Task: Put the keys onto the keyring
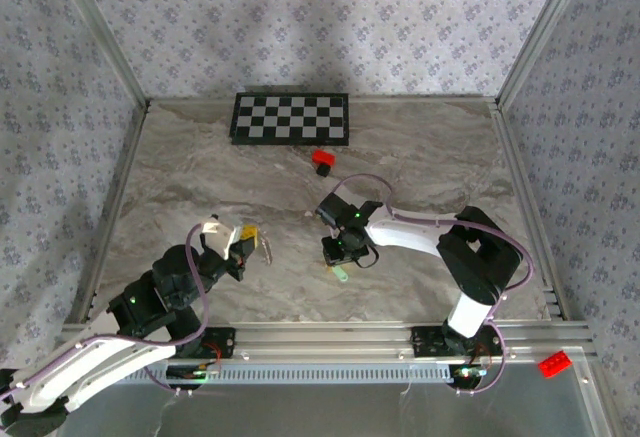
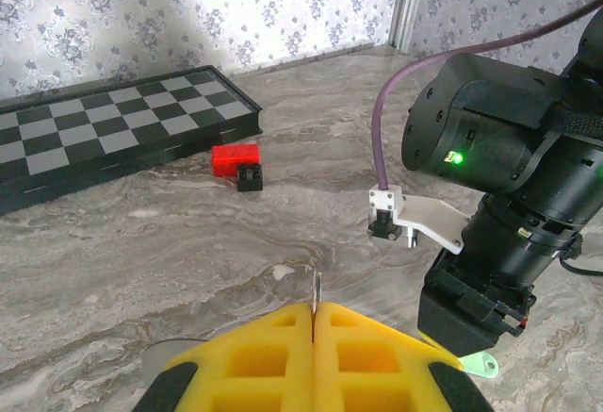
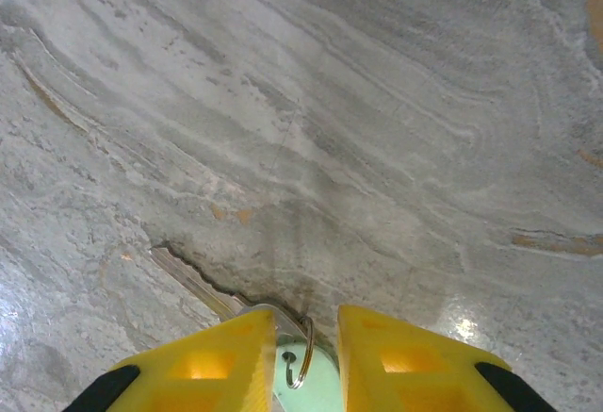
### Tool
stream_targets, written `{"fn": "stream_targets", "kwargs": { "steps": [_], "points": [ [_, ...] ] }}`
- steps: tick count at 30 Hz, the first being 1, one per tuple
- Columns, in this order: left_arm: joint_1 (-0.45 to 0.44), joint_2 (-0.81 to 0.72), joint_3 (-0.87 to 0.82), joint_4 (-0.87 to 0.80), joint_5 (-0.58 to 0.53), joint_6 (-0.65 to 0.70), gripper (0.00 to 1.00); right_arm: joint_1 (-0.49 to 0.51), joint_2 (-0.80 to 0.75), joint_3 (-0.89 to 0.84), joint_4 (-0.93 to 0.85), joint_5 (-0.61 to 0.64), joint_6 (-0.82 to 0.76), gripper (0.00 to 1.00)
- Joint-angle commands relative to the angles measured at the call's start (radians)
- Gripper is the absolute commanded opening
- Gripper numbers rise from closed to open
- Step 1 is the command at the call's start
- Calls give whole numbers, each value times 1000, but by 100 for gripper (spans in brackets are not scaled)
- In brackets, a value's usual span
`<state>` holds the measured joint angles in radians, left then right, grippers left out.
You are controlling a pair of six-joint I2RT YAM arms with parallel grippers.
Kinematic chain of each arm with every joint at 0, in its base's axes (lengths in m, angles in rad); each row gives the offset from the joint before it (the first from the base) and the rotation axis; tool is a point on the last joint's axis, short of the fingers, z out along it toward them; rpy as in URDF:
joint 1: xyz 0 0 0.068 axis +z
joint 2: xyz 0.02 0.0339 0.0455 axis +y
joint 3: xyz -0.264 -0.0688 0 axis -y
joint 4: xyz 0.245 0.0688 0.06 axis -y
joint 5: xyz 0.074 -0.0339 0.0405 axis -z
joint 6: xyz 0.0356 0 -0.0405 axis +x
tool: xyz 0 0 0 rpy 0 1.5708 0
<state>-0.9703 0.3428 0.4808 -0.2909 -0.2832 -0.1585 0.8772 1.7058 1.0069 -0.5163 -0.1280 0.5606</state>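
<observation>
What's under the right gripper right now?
The key: its silver blade runs out onto the table, its mint-green keyring tag sits in the right gripper, a small ring joining the two. The fingers cover the tag's edges.

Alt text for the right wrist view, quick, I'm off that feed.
A mint-green keyring tag, joined to a key by a small wire ring, sits between the right gripper's yellow fingers. The key's silver blade angles up-left across the grey marble table.

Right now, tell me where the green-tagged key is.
In the top view the key sits just right of centre, its green tag between the right tool's fingers, the red block beyond it.
</observation>
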Motion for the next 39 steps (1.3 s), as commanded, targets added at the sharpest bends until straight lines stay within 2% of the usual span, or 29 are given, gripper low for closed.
{"fn": "stream_targets", "kwargs": {
  "steps": [1,15,39],
  "points": [
    [1,1,8,45,8,12,0,-8,10,28,-37,0,-10,24],
    [1,-2,7,45,3,11,0,2,16,33,-51,2,-11,21],
    [1,0,10,39,1,7,0,6,0,23,-49,13,-18,11]
  ]
}}
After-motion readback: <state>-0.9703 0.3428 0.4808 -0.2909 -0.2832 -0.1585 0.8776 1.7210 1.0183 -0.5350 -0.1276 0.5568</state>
